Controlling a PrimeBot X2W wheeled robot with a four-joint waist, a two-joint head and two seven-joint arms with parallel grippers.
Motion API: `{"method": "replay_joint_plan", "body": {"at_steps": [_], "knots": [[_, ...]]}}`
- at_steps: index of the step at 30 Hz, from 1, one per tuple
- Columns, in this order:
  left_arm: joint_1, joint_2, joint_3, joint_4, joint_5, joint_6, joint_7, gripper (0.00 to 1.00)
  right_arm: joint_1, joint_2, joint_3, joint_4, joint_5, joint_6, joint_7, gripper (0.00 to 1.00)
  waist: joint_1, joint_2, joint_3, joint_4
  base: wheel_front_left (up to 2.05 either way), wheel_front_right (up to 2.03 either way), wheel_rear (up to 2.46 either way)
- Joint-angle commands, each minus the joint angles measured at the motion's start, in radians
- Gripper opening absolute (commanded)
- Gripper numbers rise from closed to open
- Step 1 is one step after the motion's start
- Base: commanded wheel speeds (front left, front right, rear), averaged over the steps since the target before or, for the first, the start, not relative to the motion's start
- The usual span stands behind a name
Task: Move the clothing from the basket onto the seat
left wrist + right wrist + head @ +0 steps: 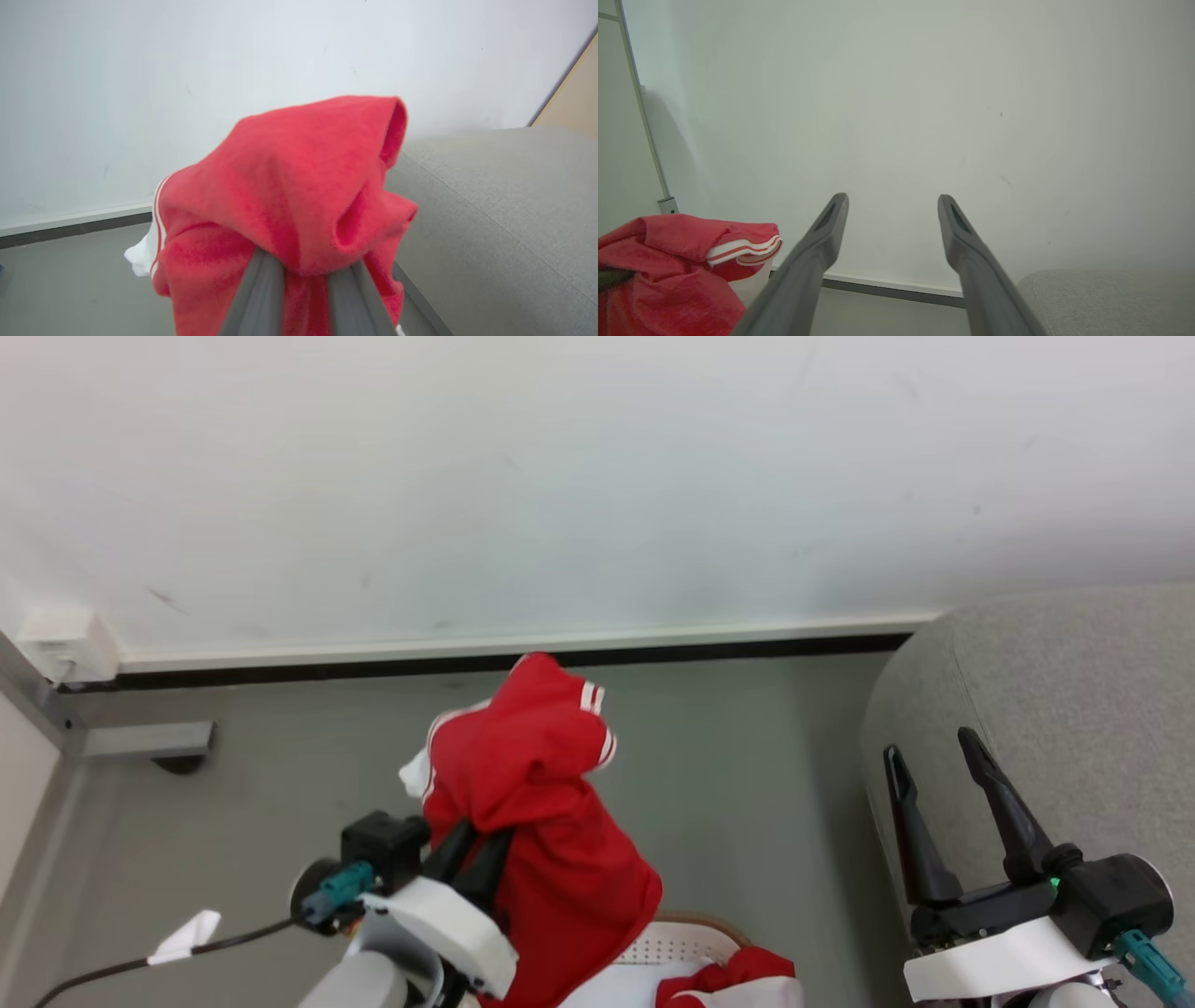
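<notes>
The robot's left fingers (457, 849) are clenched on one red garment (541, 784) and hold it aloft above the grey floor (747, 784), with the cloth draped over both fingertips. A second garment (733, 975), red with white bands, lies in the single white basket (686, 945), just beside the hanging hem of the first. The two right fingers (920, 859) stand spread wide, released and grasping nothing, over the rounded edge of the one grey seat (1074, 691). The seat is to the robot's right, apart from the lifted garment. A white wall (597, 476) runs behind.
</notes>
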Motion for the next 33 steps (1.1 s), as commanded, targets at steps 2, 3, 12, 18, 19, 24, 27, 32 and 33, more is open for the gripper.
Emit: {"method": "replay_joint_plan", "body": {"at_steps": [2, 3, 12, 18, 19, 24, 27, 32, 33], "knots": [[0.001, 0.011, 0.015, -0.077, -0.01, 0.015, 0.01, 0.0, 0.018, -0.006, 0.009, 0.002, 0.008, -0.002, 0.001, 1.0, 0.0002, 0.0, -0.029, 0.022, 0.0, 0.0, 0.0], [-0.008, 0.013, 0.019, -0.11, -0.01, 0.022, 0.018, 0.0, 0.021, -0.007, 0.012, 0.004, 0.01, -0.002, 0.001, 1.0, 0.0002, 0.0, -0.034, 0.026, 0.0, 0.0, 0.0], [-0.061, 0.034, 0.044, -0.328, -0.019, 0.069, 0.09, 0.0, 0.032, -0.005, 0.051, 0.016, 0.022, -0.002, 0.001, 1.0, 0.0002, 0.0, -0.056, 0.042, 0.0, 0.0, 0.0], [-0.07, 0.043, 0.046, -0.398, -0.02, 0.087, 0.126, 0.0, 0.037, -0.001, 0.064, 0.016, 0.025, -0.002, 0.001, 1.0, 0.0002, 0.0, -0.056, 0.045, 0.0, 0.0, 0.0], [-0.07, 0.045, 0.047, -0.403, -0.019, 0.089, 0.128, 0.0, 0.035, -0.001, 0.067, 0.015, 0.025, -0.002, 0.001, 1.0, 0.0002, 0.0, -0.055, 0.045, 0.0, 0.0, 0.0], [-0.064, 0.038, 0.04, -0.407, -0.022, 0.091, 0.126, 0.0, 0.03, -0.013, 0.094, 0.013, 0.032, -0.002, 0.001, 1.0, 0.0002, 0.0, -0.053, 0.051, 0.0, 0.0, 0.0], [-0.059, 0.034, 0.032, -0.394, -0.026, 0.087, 0.121, 0.0, 0.018, -0.032, 0.146, 0.008, 0.045, -0.002, 0.001, 1.0, 0.0002, 0.0, -0.054, 0.056, 0.0, 0.0, 0.0], [-0.052, 0.024, 0.013, -0.367, -0.027, 0.076, 0.117, 0.0, -0.014, -0.068, 0.289, 0.025, 0.079, -0.002, 0.002, 1.0, 0.0002, 0.0, -0.058, 0.071, 0.0, 0.0, 0.0], [-0.051, 0.021, 0.007, -0.361, -0.027, 0.075, 0.116, 0.0, -0.022, -0.075, 0.321, 0.034, 0.088, -0.002, 0.003, 1.0, 0.0002, 0.0, -0.06, 0.076, 0.0, 0.0, 0.0]]}}
